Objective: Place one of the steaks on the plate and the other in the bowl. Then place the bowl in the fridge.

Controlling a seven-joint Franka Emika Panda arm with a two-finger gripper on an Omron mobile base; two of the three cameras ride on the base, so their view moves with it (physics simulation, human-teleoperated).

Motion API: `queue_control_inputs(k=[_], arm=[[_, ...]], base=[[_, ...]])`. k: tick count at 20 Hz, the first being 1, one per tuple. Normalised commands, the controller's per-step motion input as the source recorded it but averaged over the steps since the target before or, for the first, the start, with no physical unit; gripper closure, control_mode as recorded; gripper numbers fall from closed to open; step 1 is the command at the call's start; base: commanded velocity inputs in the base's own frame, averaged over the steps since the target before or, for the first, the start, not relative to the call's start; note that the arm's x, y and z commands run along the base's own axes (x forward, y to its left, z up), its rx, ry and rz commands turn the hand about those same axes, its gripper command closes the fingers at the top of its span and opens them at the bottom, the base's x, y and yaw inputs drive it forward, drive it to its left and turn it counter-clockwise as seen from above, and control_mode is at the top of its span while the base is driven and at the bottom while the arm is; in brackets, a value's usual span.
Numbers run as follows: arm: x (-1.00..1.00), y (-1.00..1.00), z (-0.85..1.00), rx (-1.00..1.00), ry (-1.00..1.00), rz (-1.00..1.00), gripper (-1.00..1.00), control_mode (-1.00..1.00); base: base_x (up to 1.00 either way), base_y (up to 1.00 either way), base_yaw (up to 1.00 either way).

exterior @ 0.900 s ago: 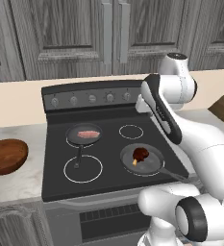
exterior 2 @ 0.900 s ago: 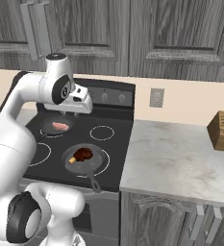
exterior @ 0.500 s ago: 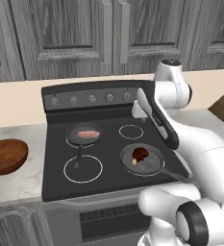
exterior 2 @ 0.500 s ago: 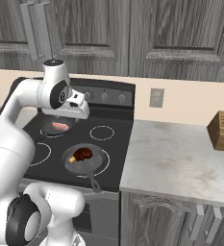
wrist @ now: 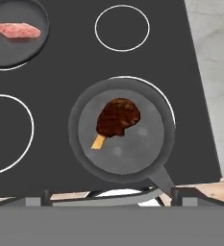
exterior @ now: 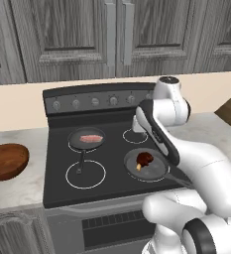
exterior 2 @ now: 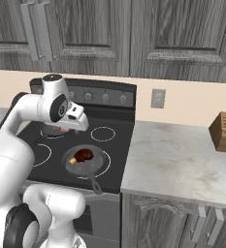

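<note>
gripper (wrist: pixel 111 196) hangs above the stove (exterior: pixel 55 183) w/ jaws spread wide, holding nothing, its fingertips (wrist: pixel 36 198) at the bottom of the hand view. dark brown steak (wrist: pixel 117 118) lies in the front-right pan (wrist: pixel 147 144); pink steak (exterior: pixel 89 138) sits in the back-left pan (exterior: pixel 77 144). wooden bowl (exterior: pixel 5 161) rests on the counter (exterior: pixel 13 191) left of the stove, well apart from both pans.

I see a pale pink steak (wrist: pixel 17 30), a dark brown steak (wrist: pixel 117 117) with yellowish tip, grey pans (wrist: pixel 147 149), a reddish-brown bowl (exterior: pixel 6 160), and a black stove (exterior: pixel 112 171).
</note>
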Motion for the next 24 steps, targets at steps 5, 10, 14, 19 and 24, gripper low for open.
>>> queue_control_inputs(k=[5, 10, 14, 19, 24], arm=[[0.12, -0.01, -0.24, -0.01, 0.0, -0.01, -1.0, -1.0], [0.1, 0.0, -0.34, -0.01, 0.02, -0.07, -1.0, -1.0], [0.46, 0.0, -0.33, 0.0, 0.01, -0.05, -1.0, -1.0], [0.6, 0.0, -0.43, 0.0, 0.01, -0.1, -1.0, -1.0], [0.59, 0.0, -0.48, 0.0, 0.07, -0.15, -1.0, -1.0]], base=[[0.0, 0.0, 0.0], [0.0, 0.0, 0.0], [0.0, 0.0, 0.0], [0.0, 0.0, 0.0], [0.0, 0.0, 0.0]])
